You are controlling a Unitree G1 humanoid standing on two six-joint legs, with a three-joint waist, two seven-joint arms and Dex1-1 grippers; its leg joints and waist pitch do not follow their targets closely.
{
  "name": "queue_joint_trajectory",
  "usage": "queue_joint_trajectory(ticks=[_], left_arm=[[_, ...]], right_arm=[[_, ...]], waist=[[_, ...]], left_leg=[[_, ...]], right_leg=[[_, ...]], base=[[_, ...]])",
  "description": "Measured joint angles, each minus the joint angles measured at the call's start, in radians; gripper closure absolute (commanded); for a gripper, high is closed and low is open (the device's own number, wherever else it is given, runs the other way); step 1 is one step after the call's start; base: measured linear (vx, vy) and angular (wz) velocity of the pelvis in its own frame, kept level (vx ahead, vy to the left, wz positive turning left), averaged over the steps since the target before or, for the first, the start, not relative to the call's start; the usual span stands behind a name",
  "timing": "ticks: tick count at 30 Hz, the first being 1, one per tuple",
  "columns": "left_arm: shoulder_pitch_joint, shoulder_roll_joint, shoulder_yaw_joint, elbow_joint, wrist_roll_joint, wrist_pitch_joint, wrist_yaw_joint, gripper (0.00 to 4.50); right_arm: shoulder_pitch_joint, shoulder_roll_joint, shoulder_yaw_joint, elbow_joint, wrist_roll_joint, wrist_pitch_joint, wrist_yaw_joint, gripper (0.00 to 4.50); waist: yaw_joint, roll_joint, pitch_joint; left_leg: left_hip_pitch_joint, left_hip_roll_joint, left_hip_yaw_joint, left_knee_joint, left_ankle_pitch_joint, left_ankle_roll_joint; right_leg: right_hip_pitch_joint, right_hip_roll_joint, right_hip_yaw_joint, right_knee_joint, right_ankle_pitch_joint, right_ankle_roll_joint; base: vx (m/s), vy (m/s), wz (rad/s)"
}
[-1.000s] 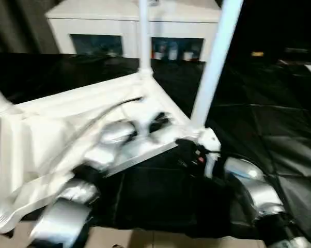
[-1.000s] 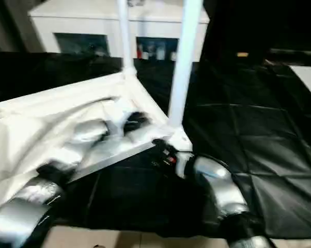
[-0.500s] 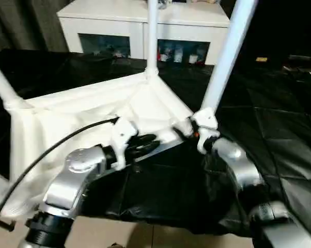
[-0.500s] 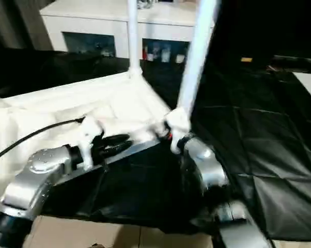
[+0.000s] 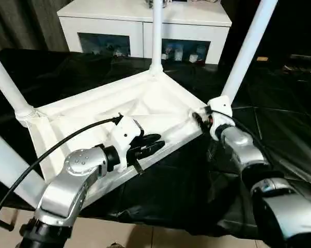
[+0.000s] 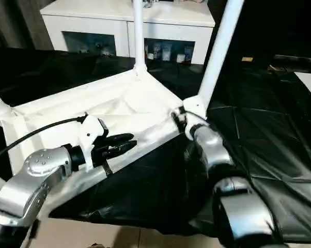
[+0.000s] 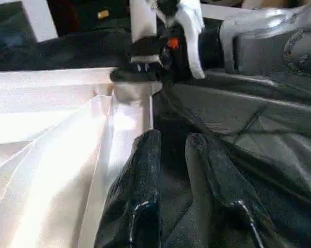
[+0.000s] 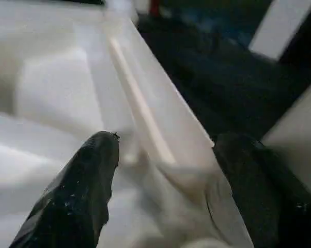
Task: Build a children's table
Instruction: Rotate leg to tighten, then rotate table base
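The robot's silver left forearm is reaching up from the lower left, its wrist bending inward, with the left tool (image 5: 154, 145) pointing level to the right, its two black fingers (image 7: 140, 196) lying close together with a narrow gap between them. The right forearm is extending forward on the right, and the right tool (image 5: 199, 120) is pointing nearly level with its black fingers (image 8: 86, 181) partly open.

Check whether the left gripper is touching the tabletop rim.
Cannot tell. In the left eye view the left gripper overlaps the tabletop rim; the left wrist view shows its fingers alongside the rim, contact unclear.
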Motion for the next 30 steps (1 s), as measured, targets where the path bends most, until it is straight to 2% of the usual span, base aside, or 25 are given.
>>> queue_joint_trajectory(ticks=[3,6,7,10,12,16,22,26,30], left_arm=[[0.007,0.010,0.000,-0.008,0.001,0.020,0.006,3.51],[0.006,0.021,0.001,-0.024,-0.007,0.041,0.002,3.51],[0.006,0.027,0.009,-0.027,-0.025,0.045,-0.007,3.51],[0.004,0.032,0.016,-0.027,-0.043,0.053,-0.017,3.51],[-0.003,0.034,0.014,-0.027,-0.050,0.065,-0.031,3.51],[-0.012,0.042,0.009,-0.030,-0.063,0.081,-0.039,3.51],[-0.017,0.047,-0.003,-0.030,-0.070,0.092,-0.039,3.51],[-0.017,0.052,-0.003,-0.030,-0.073,0.109,-0.040,3.51],[-0.017,0.063,-0.004,-0.031,-0.073,0.121,-0.039,3.51]], right_arm=[[0.004,0.023,-0.001,-0.038,0.042,-0.010,0.164,1.14],[0.037,0.029,0.028,-0.109,0.075,-0.015,0.333,1.14],[0.065,0.021,0.055,-0.151,0.085,-0.017,0.414,1.14],[0.091,0.005,0.077,-0.182,0.096,-0.022,0.488,1.14],[0.129,-0.035,0.091,-0.265,0.116,-0.014,0.588,1.14],[0.188,-0.124,0.126,-0.423,0.151,0.051,0.790,1.14],[0.238,-0.216,0.204,-0.532,0.164,0.149,1.007,1.14],[0.269,-0.235,0.278,-0.606,0.172,0.214,1.098,1.14],[0.273,-0.182,0.315,-0.592,0.137,0.221,1.101,1.14]], waist=[[-0.008,-0.004,0.000],[-0.012,-0.005,0.001],[-0.008,-0.005,0.000],[-0.003,-0.005,0.000],[0.003,-0.004,0.001],[0.003,-0.004,0.001],[-0.002,-0.004,0.001],[0.000,-0.004,0.001],[-0.001,-0.004,0.001]], left_leg=[[0.000,0.002,0.000,0.003,0.000,0.000],[0.000,0.003,0.000,0.004,0.000,0.000],[0.000,0.004,0.000,0.005,0.000,0.000],[0.000,0.004,0.000,0.006,0.000,0.000],[0.001,0.004,0.000,0.006,0.000,0.000],[0.004,0.004,0.000,0.006,0.000,0.000],[0.004,0.005,-0.001,0.006,0.000,0.000],[0.004,0.006,-0.001,0.006,0.000,0.000],[0.004,0.006,-0.001,0.007,0.000,0.000]], right_leg=[[0.000,0.001,0.000,0.002,0.000,0.000],[0.000,0.001,-0.001,0.004,0.000,0.000],[0.000,0.001,-0.002,0.005,0.000,0.000],[0.000,0.001,-0.001,0.007,0.000,-0.001],[0.002,0.001,-0.002,0.008,0.000,-0.001],[0.004,0.001,-0.002,0.008,0.000,-0.001],[0.003,0.002,-0.003,0.009,0.001,-0.002],[0.003,0.002,-0.003,0.009,0.001,-0.002],[0.003,0.002,-0.003,0.009,0.001,-0.002]], base=[[0.000,0.000,0.00],[0.000,0.000,0.00],[0.000,0.000,0.00],[0.000,0.000,0.00],[0.000,0.000,0.00],[0.000,0.000,0.00],[0.000,0.000,0.00],[0.000,0.000,0.00],[0.000,0.000,0.00]])
